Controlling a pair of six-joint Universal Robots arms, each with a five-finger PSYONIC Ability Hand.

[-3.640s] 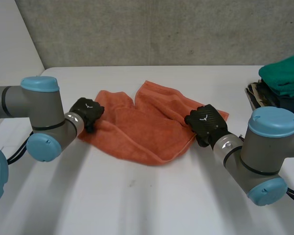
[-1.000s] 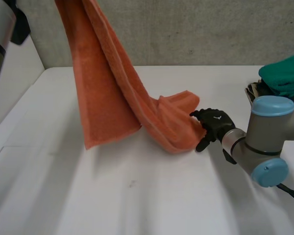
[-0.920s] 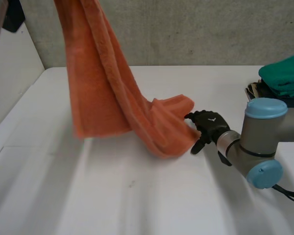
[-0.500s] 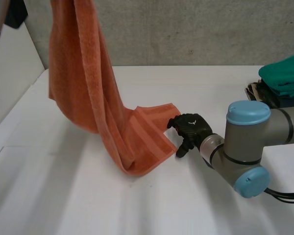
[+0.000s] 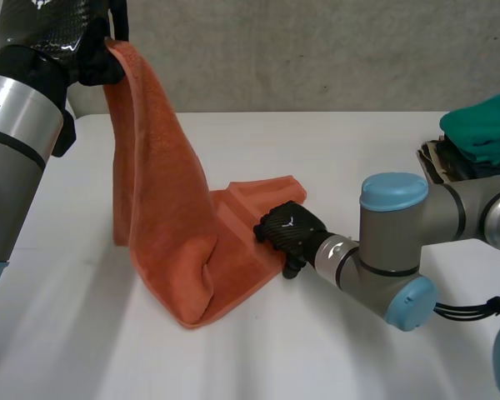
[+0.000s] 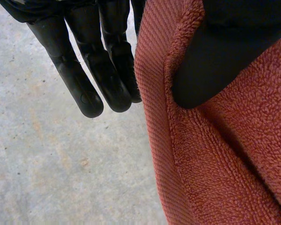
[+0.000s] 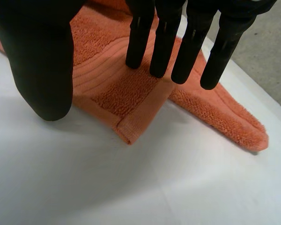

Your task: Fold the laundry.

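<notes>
Nearest me, the towel (image 5: 162, 242) bulges in a soft fold where it meets the table (image 5: 258, 358). Everything else I place from that towel.

My right hand (image 5: 285, 233) sits low at the towel's right end. Its fingers (image 7: 165, 42) are straight and relaxed, tips resting on the hemmed corner (image 7: 131, 123). The thumb (image 7: 42, 70) hangs just beside the hem, over bare table. So this hand is reaching around the cloth's edge to grip it, not gripping it yet.

Farther off and well above, my left hand (image 5: 54, 33) is grasping the towel's upper end. Its thumb (image 6: 215, 56) clamps the cloth from one side, with the straight fingers (image 6: 107, 70) at the hem. The towel hangs from that pinch in a long drape.

The towel's long axis therefore runs from my raised left hand steeply down to the table, then bends and lies flat towards my right hand. The right hand is much nearer the part lying on the table. The hanging length is entirely the left hand's to steer. I judge the next move turns on keeping that high end up, while the right hand grips its corner and lifts it off the table.

Beyond the towel's right end, well apart, a pile of folded laundry (image 5: 483, 129) waits at the table's edge.
</notes>
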